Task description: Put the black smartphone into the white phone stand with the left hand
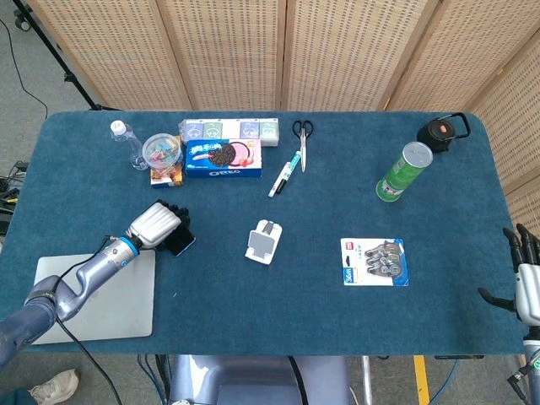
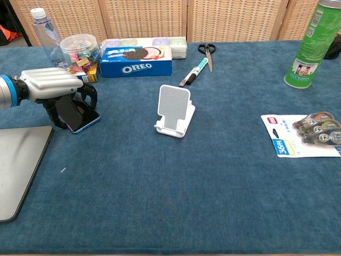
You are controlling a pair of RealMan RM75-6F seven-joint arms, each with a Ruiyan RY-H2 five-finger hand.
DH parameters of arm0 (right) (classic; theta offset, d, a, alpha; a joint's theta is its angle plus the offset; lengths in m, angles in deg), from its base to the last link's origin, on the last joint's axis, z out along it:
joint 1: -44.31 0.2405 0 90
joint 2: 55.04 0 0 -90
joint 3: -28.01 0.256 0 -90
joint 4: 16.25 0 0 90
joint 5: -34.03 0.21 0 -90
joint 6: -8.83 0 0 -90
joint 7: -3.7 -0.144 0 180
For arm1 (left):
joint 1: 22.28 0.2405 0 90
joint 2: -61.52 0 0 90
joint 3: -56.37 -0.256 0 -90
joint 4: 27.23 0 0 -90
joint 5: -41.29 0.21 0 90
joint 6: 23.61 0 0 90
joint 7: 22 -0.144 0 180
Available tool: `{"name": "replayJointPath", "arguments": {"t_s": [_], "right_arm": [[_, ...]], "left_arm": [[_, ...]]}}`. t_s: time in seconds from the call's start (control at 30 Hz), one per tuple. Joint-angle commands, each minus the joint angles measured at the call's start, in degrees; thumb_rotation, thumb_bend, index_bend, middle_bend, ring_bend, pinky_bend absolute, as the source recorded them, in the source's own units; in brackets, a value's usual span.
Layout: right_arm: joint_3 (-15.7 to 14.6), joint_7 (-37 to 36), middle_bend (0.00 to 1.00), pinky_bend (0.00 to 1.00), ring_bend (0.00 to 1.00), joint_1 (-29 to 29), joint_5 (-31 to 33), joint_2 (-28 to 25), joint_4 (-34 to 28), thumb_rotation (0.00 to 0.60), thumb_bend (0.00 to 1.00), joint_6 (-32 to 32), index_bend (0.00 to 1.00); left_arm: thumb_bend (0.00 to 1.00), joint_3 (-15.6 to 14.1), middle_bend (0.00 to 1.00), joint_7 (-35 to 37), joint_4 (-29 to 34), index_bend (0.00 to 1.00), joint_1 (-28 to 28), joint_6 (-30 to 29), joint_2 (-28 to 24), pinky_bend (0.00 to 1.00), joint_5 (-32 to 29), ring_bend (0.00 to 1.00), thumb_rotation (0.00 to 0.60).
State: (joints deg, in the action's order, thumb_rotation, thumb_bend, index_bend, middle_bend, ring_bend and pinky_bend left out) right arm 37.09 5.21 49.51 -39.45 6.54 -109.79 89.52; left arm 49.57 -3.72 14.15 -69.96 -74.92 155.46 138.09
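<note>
On the blue table (image 1: 337,321), left-front quarter: left hand (image 1: 157,226), fingers curled down over the black smartphone (image 2: 78,114), gripping it; the phone's near end shows below the fingers in the chest view and appears, though this is hard to judge, to touch the cloth.

Centre: white phone stand (image 2: 173,111), upright, unoccupied, well apart from the phone.

Front-left edge: grey laptop (image 1: 101,299), closed, just beside the left forearm.

Rear row: water bottle (image 1: 124,139), tub of coloured clips (image 2: 80,52), Oreo box (image 2: 136,61), scissors (image 1: 302,139), marker pen (image 1: 285,174).

Right side: green can (image 1: 403,171), blister pack (image 1: 375,261).

Far-right edge: right hand (image 1: 526,283), off the table, fingers spread, holding nothing.
</note>
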Motion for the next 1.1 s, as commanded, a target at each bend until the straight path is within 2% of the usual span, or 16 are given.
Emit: {"name": "replayJointPath", "arguments": {"t_s": [0.03, 0.3, 0.5, 0.73, 0.9, 1.1], "right_arm": [[0.0, -0.1, 0.00, 0.00, 0.00, 0.0, -0.1, 0.0, -0.1, 0.600, 0.00, 0.1, 0.00], [-0.1, -0.5, 0.00, 0.00, 0.00, -0.2, -0.3, -0.3, -0.2, 0.600, 0.00, 0.3, 0.00], [-0.2, -1.0, 0.00, 0.00, 0.00, -0.3, -0.7, -0.6, -0.4, 0.600, 0.00, 0.4, 0.00], [-0.2, -1.6, 0.00, 0.00, 0.00, -0.4, -1.0, -0.9, -0.7, 0.600, 0.00, 0.7, 0.00], [-0.4, -2.4, 0.00, 0.00, 0.00, -0.7, -1.6, -1.2, -1.0, 0.600, 0.00, 1.0, 0.00], [-0.5, -3.8, 0.00, 0.00, 0.00, -1.2, -2.6, -1.9, -1.5, 0.600, 0.00, 1.9, 0.00]], "left_arm": [[0.00, 0.2, 0.43, 0.4, -1.1, 0.49, 0.5, -3.5, 0.3, 0.41, 0.7, 0.36, 0.600], [0.00, 1.0, 0.45, -1.2, -2.7, 0.54, 1.1, -7.8, 0.4, 0.42, 0.8, 0.38, 0.600], [0.00, 2.3, 0.45, -7.4, -1.7, 0.54, 1.3, -12.4, -1.0, 0.42, 1.1, 0.38, 0.600], [0.00, 4.7, 0.45, -25.1, -0.6, 0.54, 1.6, -24.1, -1.8, 0.42, 4.0, 0.38, 0.600], [0.00, 4.7, 0.45, -36.2, 1.7, 0.54, 1.0, -32.6, -2.7, 0.42, 8.9, 0.38, 0.600], [0.00, 4.6, 0.45, -47.8, 5.1, 0.54, -0.8, -38.2, -2.7, 0.42, 14.7, 0.38, 0.600]]}}
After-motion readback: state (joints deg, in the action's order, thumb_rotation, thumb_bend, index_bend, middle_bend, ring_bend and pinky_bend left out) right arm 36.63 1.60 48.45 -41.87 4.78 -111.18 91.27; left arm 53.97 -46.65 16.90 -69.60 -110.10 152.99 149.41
